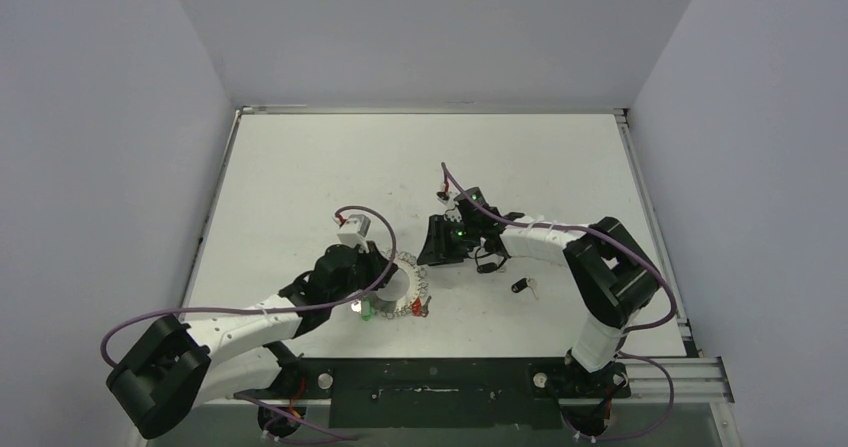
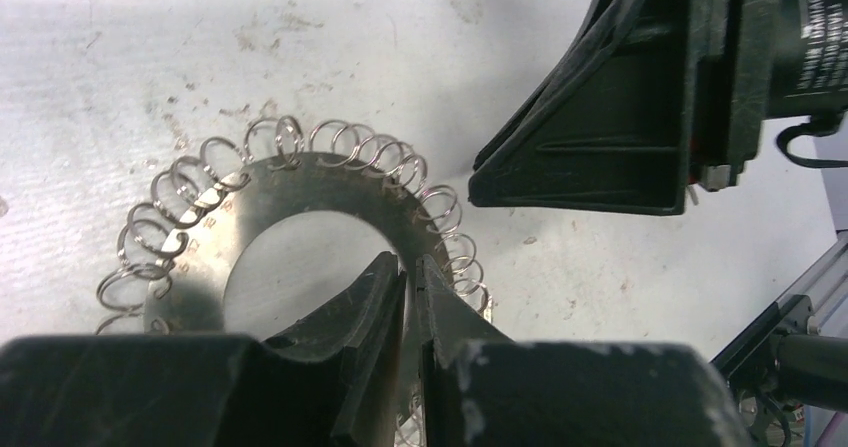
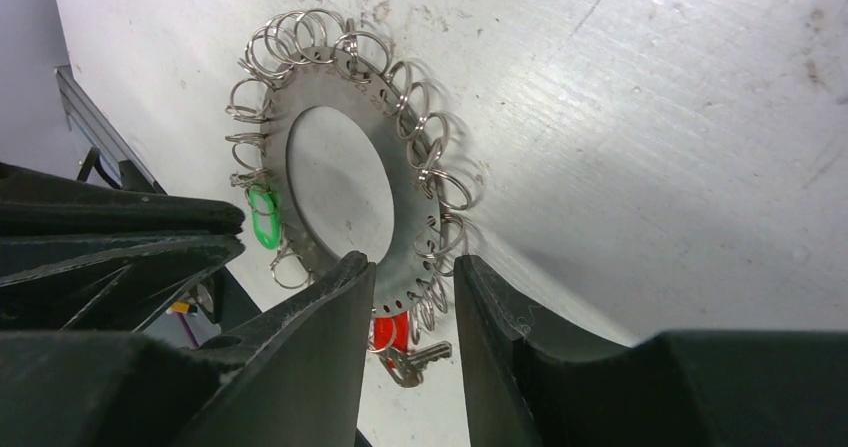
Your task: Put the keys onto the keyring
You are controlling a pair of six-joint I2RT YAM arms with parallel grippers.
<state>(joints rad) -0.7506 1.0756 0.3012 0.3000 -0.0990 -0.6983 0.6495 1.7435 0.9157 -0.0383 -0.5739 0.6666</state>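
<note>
Closest to your lens: left gripper (image 2: 408,265) nearly shut above the keyring (image 2: 300,182); right gripper (image 3: 412,260) open beside it.
Your left wrist view shows no grip: both fingers nearly together above the flat grey band, with wire loops fringing the rim. Your right wrist view adds the green tag (image 3: 263,217), a red tag (image 3: 388,332) with a small silver key at the ring's edge, and that gripper's fingers spread with nothing between them. Only the top view gives you two black-headed keys (image 1: 523,286), loose on the table (image 1: 330,167), right of the right gripper and well apart from the ring. The left arm reaches from near left, forearm low. The right arm bends at the elbow and points left, its tip just far-right of the ring.
</note>
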